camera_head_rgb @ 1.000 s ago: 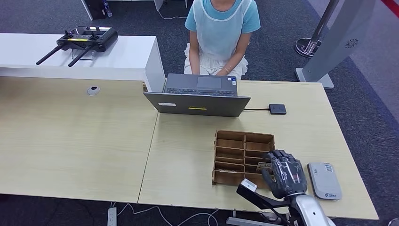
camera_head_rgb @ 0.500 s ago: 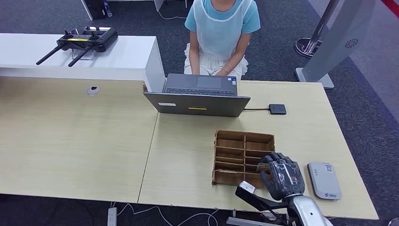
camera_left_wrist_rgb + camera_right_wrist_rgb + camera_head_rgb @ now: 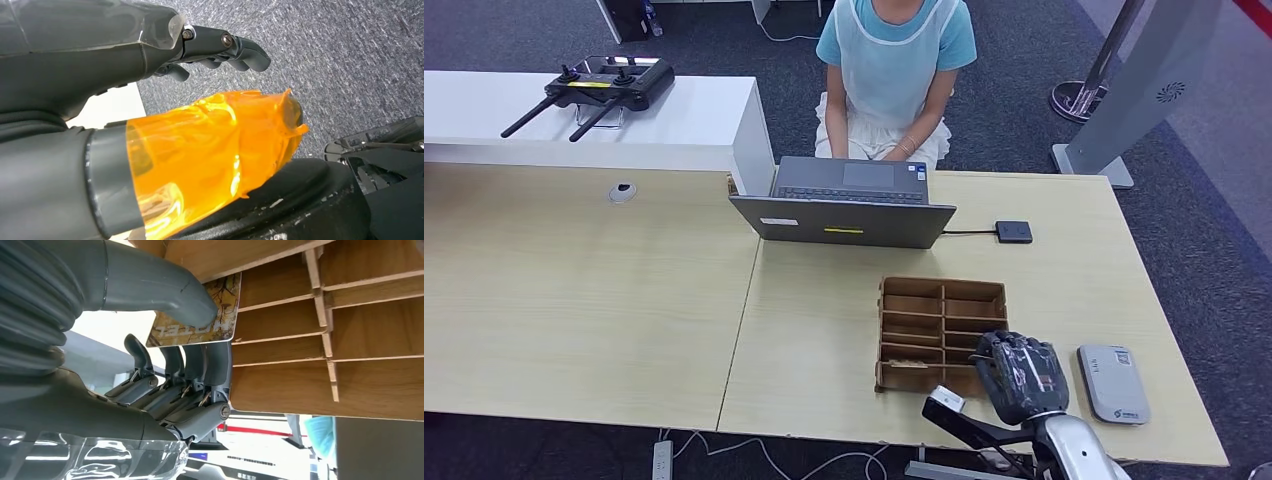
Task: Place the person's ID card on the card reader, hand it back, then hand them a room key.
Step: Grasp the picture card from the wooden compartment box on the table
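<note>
The right hand (image 3: 1022,378) pinches a room key (image 3: 197,316) between thumb and fingers and has pulled back a little toward the near edge of the wooden box (image 3: 924,320). The key looks nearly free. The card reader (image 3: 1113,383) sits just right; open table (image 3: 824,310) lies left.

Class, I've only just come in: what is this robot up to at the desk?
The robot's right hand is at the near right corner of the wooden compartment box, pinching a patterned card between thumb and fingers at the box's edge. This looks like the room key being drawn out. A white card reader lies on the table just right of the hand. A person sits across the table behind a laptop, hands in their lap.
</note>
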You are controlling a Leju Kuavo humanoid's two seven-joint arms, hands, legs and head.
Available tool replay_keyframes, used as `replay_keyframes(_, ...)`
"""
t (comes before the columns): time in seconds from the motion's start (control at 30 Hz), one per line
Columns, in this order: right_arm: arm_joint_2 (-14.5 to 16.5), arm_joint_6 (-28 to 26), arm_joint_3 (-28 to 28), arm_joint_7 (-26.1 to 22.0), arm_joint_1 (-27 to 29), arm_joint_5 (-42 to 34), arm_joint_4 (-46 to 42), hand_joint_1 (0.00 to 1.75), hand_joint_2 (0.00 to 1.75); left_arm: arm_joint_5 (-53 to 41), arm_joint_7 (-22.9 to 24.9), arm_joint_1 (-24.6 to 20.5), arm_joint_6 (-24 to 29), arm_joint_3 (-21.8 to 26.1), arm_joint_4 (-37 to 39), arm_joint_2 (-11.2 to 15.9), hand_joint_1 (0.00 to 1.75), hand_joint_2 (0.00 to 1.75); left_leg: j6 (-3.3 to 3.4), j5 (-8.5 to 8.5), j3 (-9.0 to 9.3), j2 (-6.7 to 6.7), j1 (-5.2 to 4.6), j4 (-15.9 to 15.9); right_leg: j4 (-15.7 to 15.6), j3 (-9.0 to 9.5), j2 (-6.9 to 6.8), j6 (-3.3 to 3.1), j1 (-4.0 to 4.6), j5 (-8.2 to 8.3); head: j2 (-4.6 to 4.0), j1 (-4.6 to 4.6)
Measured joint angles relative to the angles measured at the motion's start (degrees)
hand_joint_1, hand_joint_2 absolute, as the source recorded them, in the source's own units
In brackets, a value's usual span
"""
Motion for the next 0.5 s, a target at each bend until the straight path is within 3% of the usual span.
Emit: replay_keyframes(0.5,0.0,-0.6,-1.14,-1.27,0.47,-3.06,-1.75,1.46,1.75,-0.03,-0.16,0.03,0.46,0.0,0.0,0.0,0.0,0.0,0.06,0.04,0.01,0.0,0.0,0.01,0.0,0.01,-0.01,0.0,0.0,0.02,0.01,-0.01)
